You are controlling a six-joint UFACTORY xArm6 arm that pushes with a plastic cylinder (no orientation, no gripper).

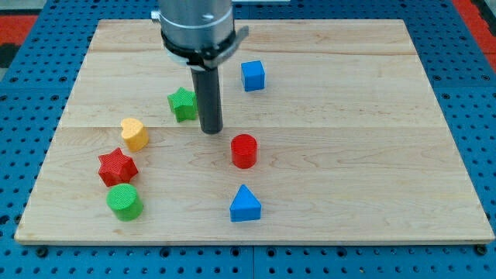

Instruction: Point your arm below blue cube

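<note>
Nearest the view's bottom edge of the counter [372,209], you are looking at a blue triangular block [245,204] and a green cylinder [124,201]. Going farther up, a red star [116,167], a yellow heart-shaped block [134,133] and a red cylinder [243,150] are sitting across the middle. Beyond them your tool, a bare rod with no jaws to open or close, is resting my tip [211,130] just right of a green star [183,104], holding nothing. Farthest off, the blue cube [253,75] is lying up and to the right of my tip, apart from it. It is looking light, rigid and easy to slide, so you are aiming for bare wood just beneath it, not touching it. No writing is showing anywhere.
</note>
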